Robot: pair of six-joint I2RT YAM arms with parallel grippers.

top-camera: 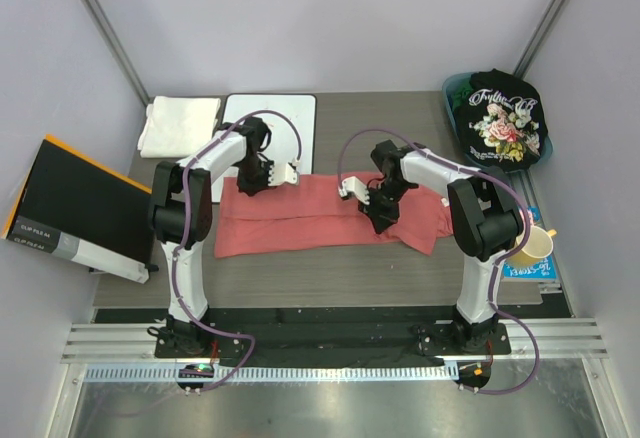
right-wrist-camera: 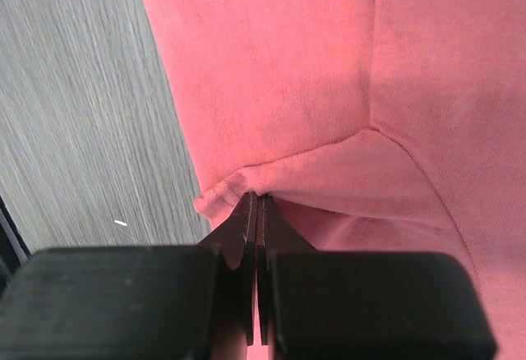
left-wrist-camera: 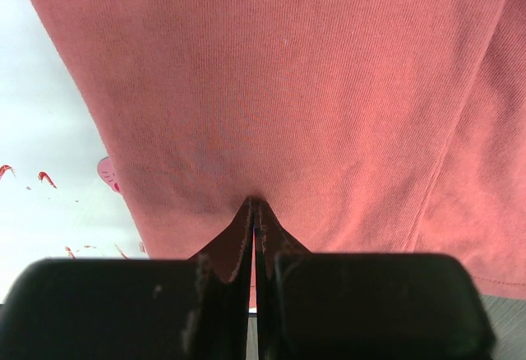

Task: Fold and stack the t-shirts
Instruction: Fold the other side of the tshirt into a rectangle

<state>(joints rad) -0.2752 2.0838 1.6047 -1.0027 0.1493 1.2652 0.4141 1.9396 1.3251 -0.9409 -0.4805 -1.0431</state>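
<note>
Far left corner: folded white t-shirt (top-camera: 180, 124), just beside a whiteboard (top-camera: 290, 118) with small red marks. Far right corner: black t-shirt (top-camera: 503, 120) with flower print and white script, heaped in a teal basket (top-camera: 451, 91). Off the table's left edge: black folder (top-camera: 72, 206) with an orange rim, lying at a slant. Right edge: yellow cup (top-camera: 533, 247) on a blue book (top-camera: 535, 269), close beside the right arm's elbow.

Salmon-red t-shirt (top-camera: 310, 220) spread across mid-table, long side running left to right, its far left part near the whiteboard.

Left gripper (left-wrist-camera: 253, 205): jaws together, pinching a small peak of the red cloth at the shirt's far left. Right gripper (right-wrist-camera: 257, 198): jaws together, clamped on a hemmed edge of the same shirt, right of centre. Both arms bend over the shirt and hide part of it.

Surface: grey wood-grain table (top-camera: 330, 273). Pale plain walls on three sides. Metal rail (top-camera: 330, 340) along the near edge carries both arm bases.
</note>
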